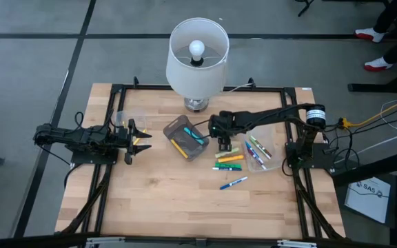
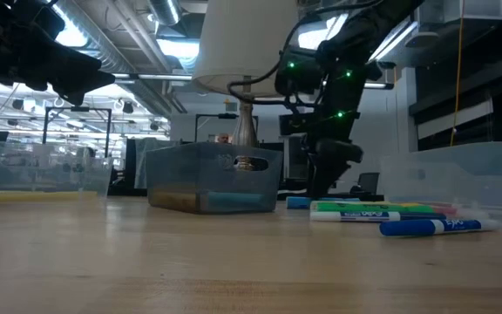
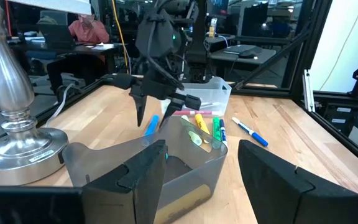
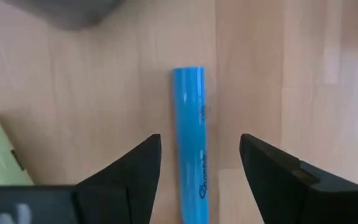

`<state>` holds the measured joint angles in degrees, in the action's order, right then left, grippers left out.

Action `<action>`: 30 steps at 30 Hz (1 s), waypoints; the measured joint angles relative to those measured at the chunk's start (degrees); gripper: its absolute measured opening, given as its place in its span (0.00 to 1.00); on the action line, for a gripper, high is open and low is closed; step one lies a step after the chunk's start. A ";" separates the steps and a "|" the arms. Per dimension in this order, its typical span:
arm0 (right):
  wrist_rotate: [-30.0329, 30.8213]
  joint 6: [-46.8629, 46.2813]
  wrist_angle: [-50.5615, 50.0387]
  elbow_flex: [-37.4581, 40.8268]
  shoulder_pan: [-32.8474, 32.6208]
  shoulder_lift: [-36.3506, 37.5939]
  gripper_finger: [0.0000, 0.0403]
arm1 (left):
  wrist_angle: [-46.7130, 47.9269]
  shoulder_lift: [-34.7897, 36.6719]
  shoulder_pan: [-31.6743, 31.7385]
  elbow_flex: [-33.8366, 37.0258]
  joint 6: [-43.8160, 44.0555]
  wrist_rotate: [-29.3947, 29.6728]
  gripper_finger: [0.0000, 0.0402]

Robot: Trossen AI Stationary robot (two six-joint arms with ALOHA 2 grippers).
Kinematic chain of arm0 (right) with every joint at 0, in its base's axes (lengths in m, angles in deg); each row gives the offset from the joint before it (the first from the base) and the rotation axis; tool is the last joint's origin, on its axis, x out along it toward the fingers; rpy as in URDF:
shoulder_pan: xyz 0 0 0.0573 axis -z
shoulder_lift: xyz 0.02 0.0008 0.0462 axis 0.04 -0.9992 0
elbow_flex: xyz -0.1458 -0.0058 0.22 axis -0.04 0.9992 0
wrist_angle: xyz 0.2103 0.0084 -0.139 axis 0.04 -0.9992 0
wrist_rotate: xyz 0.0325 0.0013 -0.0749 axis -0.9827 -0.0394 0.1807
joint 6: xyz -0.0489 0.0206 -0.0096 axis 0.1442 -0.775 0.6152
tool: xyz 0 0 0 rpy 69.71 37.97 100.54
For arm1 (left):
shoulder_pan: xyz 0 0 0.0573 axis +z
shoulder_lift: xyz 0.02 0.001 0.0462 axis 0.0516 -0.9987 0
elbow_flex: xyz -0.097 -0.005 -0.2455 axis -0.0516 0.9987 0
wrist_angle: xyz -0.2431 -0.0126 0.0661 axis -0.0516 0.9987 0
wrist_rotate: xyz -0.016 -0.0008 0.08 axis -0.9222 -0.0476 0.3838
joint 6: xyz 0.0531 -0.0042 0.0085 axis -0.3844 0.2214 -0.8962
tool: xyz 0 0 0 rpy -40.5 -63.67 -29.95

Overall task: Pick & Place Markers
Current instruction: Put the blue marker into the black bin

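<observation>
Hanging spread-jawed directly over the cyan marker (image 4: 189,140) on the table, the right gripper (image 4: 197,163) straddles its barrel crosswise, bin (image 1: 186,137) just beside, left gripper (image 1: 138,134) open and well apart.

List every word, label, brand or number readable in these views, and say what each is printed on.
"Sharpie": black script on the cyan marker lying between the right claw's open fingers.
"SAS", only roughly legible: white sheet on the floor beside the table.
"EXPO", a guess only: print on the green-capped marker is too blurred.
Print on the blue marker: unreadable.
Label on the lamp base: unreadable.
</observation>
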<state>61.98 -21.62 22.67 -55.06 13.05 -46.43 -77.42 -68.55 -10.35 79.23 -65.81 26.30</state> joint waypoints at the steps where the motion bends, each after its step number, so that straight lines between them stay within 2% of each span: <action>1: 0.00 0.12 0.31 0.00 0.16 0.00 0.54 | -0.02 0.00 0.00 0.00 0.00 -0.01 0.49; 12: -2.05 -0.96 0.90 -0.13 1.81 -3.07 0.54 | -0.02 0.01 0.01 0.01 0.00 0.00 0.49; 19: -6.91 -2.09 1.03 -0.24 3.04 -5.82 0.53 | -0.02 0.00 0.01 0.00 0.00 0.00 0.49; 23: -9.28 -3.92 0.91 -0.20 3.70 -5.88 0.45 | -0.02 -0.01 0.01 0.00 0.00 0.00 0.49; 30: -11.72 -4.38 0.78 -0.12 3.72 -5.97 0.19 | 0.00 -0.01 0.02 0.00 0.00 0.00 0.49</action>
<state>50.26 -26.00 23.45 -55.18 16.77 -52.40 -77.42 -68.56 -10.33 79.23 -65.81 26.30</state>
